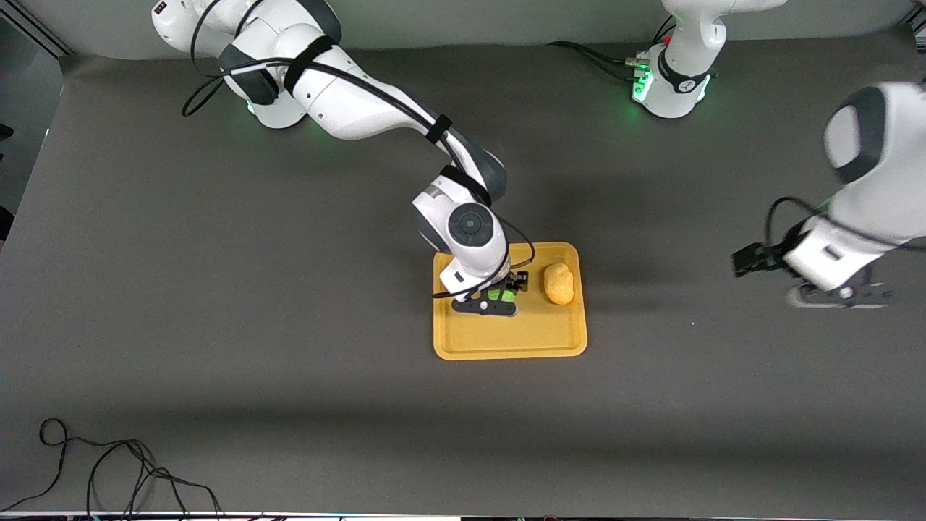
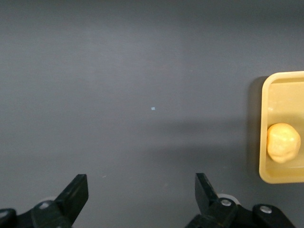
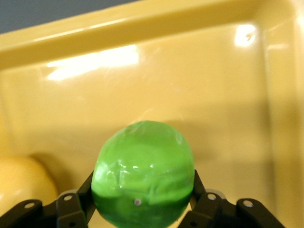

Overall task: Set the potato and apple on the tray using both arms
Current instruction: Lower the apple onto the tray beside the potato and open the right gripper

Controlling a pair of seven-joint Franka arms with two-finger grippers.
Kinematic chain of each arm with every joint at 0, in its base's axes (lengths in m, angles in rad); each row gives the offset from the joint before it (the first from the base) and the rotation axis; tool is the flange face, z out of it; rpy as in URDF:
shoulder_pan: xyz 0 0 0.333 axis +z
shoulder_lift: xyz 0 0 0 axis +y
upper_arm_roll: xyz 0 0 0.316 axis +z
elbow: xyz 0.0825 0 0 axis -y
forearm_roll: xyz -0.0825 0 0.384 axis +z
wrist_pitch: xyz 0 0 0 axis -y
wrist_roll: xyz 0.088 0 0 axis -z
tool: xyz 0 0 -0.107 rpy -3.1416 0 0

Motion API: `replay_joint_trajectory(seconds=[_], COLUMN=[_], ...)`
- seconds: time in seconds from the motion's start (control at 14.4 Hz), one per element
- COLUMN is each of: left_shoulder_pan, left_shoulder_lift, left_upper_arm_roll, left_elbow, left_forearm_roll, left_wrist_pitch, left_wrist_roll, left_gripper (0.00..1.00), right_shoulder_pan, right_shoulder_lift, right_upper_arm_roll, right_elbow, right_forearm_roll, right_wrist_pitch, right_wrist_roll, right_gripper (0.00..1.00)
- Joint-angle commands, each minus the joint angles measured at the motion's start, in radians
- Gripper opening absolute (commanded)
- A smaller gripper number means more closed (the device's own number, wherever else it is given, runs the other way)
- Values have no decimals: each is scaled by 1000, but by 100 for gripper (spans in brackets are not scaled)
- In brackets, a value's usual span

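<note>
Right gripper (image 1: 499,295) is bent down over the tray (image 1: 506,340), frame centre, clamped on the apple (image 3: 142,173) | potato (image 1: 559,283) is beside it | left gripper (image 2: 140,199) is held spread over bare table (image 1: 217,289), frame's right edge.

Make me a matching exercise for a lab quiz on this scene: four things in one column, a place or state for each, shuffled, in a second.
Things:
1. potato
2. apple
3. left pincer
4. tray

Places or states:
A. open, over bare table toward the left arm's end
B. lying free on the tray
C. on the table, holding the potato
D. gripped in the right pincer over the tray

Pairs: 1-B, 2-D, 3-A, 4-C
</note>
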Motion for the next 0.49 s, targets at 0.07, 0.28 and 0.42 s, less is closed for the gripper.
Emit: replay_joint_trajectory(seconds=[0.07,0.28,0.42], left_shoulder_pan=[23,18,18], left_shoulder_lift=[-129,-154,-154], left_upper_arm_roll=[-13,-15,-16], left_elbow=[-22,-16,-6], left_forearm_roll=[2,3,4], left_wrist_pitch=[-47,-47,-55], left_wrist_roll=[38,56,58], left_gripper=[100,100,100], right_shoulder_pan=[-10,-3,-3], right_shoulder_lift=[20,12,6], right_upper_arm_roll=[-3,-3,-1], right_elbow=[14,13,13], right_forearm_roll=[-39,-29,-27], right_wrist_pitch=[-23,-27,-29], right_wrist_roll=[17,22,34], right_gripper=[36,37,37])
